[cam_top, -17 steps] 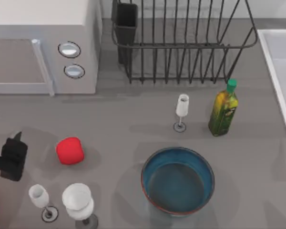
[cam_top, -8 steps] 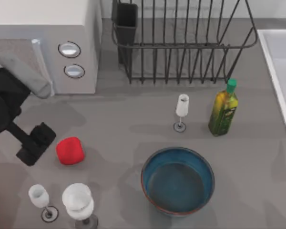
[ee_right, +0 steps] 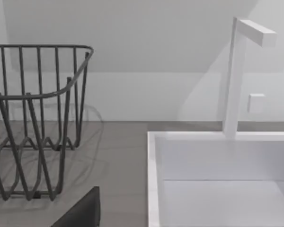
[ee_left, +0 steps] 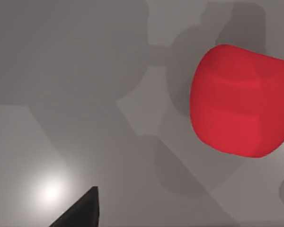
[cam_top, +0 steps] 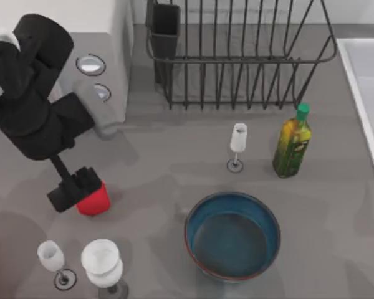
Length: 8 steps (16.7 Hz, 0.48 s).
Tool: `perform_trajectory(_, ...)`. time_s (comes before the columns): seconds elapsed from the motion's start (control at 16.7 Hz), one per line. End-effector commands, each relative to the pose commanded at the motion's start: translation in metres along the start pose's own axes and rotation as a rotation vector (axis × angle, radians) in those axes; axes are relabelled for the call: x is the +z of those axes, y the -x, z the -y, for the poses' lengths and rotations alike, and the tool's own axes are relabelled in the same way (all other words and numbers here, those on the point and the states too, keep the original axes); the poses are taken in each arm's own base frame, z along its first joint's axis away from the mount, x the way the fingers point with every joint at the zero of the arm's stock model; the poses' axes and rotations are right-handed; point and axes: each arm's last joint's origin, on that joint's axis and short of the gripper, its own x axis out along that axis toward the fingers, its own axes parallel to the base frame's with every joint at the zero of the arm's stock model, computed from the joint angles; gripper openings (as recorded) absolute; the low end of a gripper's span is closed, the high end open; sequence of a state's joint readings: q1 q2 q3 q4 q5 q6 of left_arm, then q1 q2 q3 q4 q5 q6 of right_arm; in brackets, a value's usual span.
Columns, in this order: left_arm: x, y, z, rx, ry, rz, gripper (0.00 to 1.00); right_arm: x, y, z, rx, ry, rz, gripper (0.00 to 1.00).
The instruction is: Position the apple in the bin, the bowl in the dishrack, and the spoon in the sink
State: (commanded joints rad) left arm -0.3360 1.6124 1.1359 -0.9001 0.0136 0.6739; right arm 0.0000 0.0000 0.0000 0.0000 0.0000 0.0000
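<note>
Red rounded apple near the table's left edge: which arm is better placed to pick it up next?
Left. Its tool already sits over the small red apple, which looms close in the left wrist view. The right wrist view looks toward the pale rectangular sink, far across the table.

Top view looks down on my table (cam_top: 174, 156) at a slant. My left wrist camera faces down, close above the apple (ee_left: 239, 101), also seen from above (cam_top: 95, 200). My right wrist camera looks level across dishrack (ee_right: 33, 118) and sink (ee_right: 217, 161).
</note>
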Motion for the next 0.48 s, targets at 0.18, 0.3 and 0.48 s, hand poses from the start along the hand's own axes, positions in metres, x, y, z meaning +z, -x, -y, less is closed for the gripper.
perform_trajectory(0.18,0.016,-0.018,-0.004,-0.072,-0.069,-0.082,1.0,0.0,0.0,0.0,0.0,0.0,0.0,1.0)
perform_trajectory(0.3,0.025,-0.028,-0.005,-0.108,-0.107,-0.121,1.0,0.0,0.0,0.0,0.0,0.0,0.0,1.0)
perform_trajectory(0.48,0.033,-0.037,-0.007,-0.14,-0.145,-0.156,1.0,0.0,0.0,0.0,0.0,0.0,0.0,1.0)
